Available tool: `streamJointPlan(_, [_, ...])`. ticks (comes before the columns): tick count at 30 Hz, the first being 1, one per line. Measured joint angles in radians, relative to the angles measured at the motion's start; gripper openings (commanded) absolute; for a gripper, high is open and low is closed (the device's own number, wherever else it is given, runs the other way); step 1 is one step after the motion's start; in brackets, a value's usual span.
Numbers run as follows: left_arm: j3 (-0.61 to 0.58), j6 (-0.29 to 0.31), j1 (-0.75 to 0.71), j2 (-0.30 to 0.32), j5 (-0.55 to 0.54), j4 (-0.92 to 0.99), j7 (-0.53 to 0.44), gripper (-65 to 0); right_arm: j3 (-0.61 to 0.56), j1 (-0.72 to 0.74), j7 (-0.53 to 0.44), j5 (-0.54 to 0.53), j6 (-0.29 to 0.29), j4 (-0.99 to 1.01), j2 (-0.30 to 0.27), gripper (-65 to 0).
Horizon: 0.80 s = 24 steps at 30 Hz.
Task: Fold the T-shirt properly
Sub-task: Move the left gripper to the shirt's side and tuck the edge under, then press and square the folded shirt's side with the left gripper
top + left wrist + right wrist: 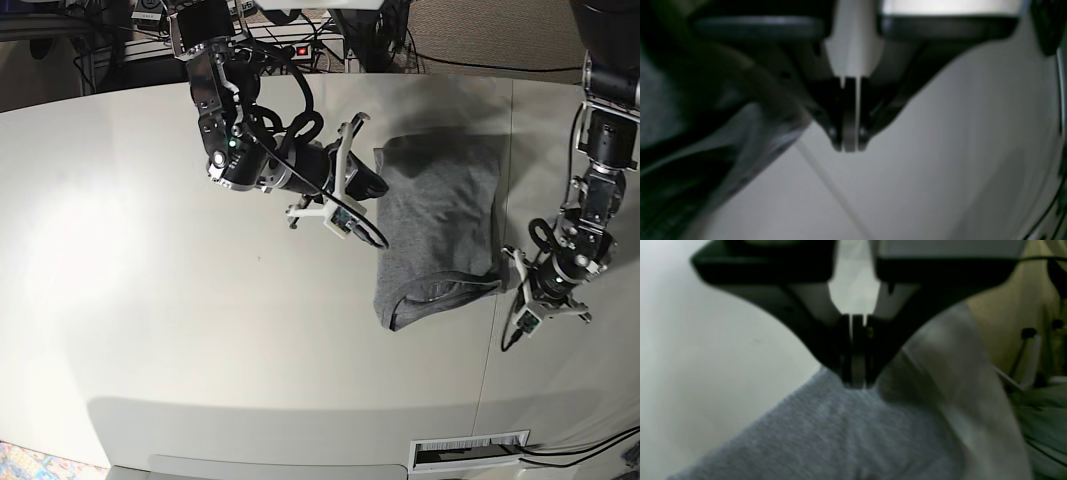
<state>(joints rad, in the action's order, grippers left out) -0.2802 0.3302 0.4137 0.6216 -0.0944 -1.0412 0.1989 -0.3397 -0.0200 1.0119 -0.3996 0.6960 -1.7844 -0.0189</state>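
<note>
Because it is soft, light cotton that sags wherever it is unsupported, the T-shirt [437, 225] looks best pinched at a hem or a corner; it lies partly folded on the table [150, 280], toward two o'clock from the centre. At nine o'clock of the cloth, the right gripper [857, 381] has its jaws clenched, tips touching the grey fabric. At four o'clock, the left gripper [849, 146] is also clenched, over bare tabletop beside the cloth's edge, grasping nothing visible

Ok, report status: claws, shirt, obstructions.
Left claw shut, empty, over bare table. Right claw shut at T-shirt edge. Shirt partly folded. Nothing obstructing.
</note>
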Motion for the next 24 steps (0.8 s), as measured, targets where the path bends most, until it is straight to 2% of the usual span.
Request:
streamJointPlan(4, [-0.001,-0.003,-0.034,0.082,-0.171,-0.167,0.116,-65.0,0.0,0.006,-0.062,0.041,0.0,-0.002,0.0,-65.0])
streamJointPlan(7, [0.0,0.041,-0.094,0.145,-0.301,-0.33,0.201,-65.0,0.0,0.015,-0.1,0.053,0.0,-0.002,0.0,-65.0])
streamJointPlan(9, [-0.001,0.064,-0.155,0.16,-0.328,-0.42,0.222,-65.0,0.0,0.026,-0.104,0.056,0.001,-0.002,0.001,-65.0])
streamJointPlan(14, [-0.006,0.071,-0.285,0.141,-0.333,-0.5,0.22,-65.0,0.0,0.037,-0.103,0.066,0.001,-0.002,0.005,-65.0])
streamJointPlan(17, [-0.005,0.067,-0.338,0.14,-0.325,-0.499,0.223,-65.0,0.0,0.037,-0.103,0.14,0.001,-0.002,0.005,-65.0])
streamJointPlan(22, [-0.005,0.068,-0.378,0.106,-0.327,-0.499,0.219,-65.0,0.0,0.037,-0.105,0.172,0.001,-0.002,0.005,-65.0])
streamJointPlan(24, [-0.005,0.068,-0.383,0.101,-0.366,-0.503,0.22,-65.0,0.0,0.037,-0.108,0.197,0.001,-0.002,0.005,-65.0])
